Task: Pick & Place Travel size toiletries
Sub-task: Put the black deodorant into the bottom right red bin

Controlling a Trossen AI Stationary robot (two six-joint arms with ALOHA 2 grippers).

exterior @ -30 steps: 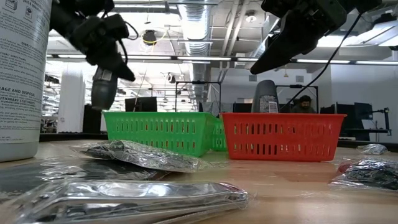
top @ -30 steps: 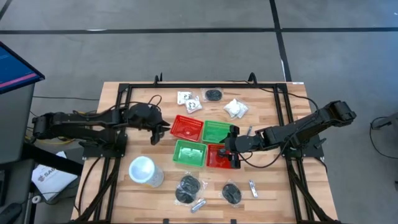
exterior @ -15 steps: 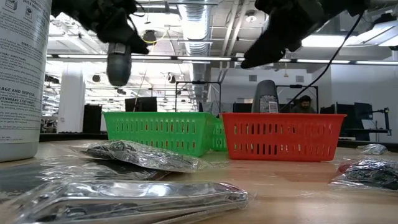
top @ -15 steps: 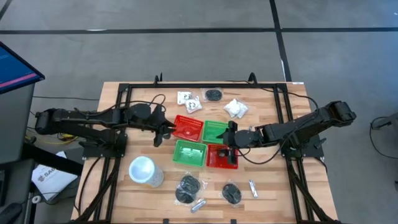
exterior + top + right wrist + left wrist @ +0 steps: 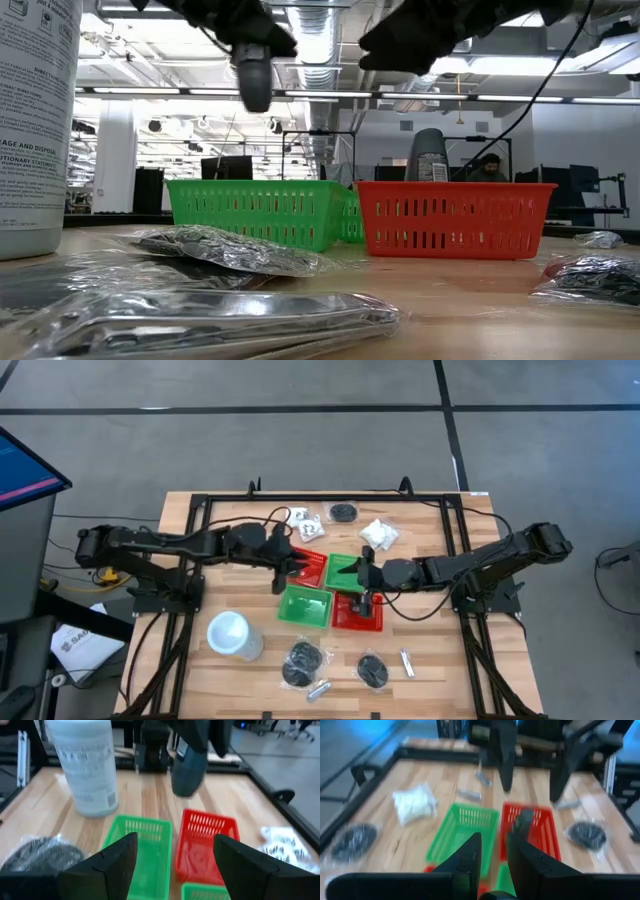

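The big white cup stands upright near the bench's left front corner, on the edge where the low camera sits. The left gripper reaches in from the bench's left edge and hangs over the left side of the basket cluster. Its jaws are clamped on a short dark grey bottle, held upright in the air well above the baskets.

Four baskets sit together mid-bench: a red basket and a green basket on the far side, and a second green basket and a second red basket in front. A grey can stands in the front red one.

The right gripper hovers over the cluster's right side, jaws wide apart and empty.

White packets and a black bundle lie toward the far edge. Two more wrapped bundles and silvery tubes lie along the front edge.
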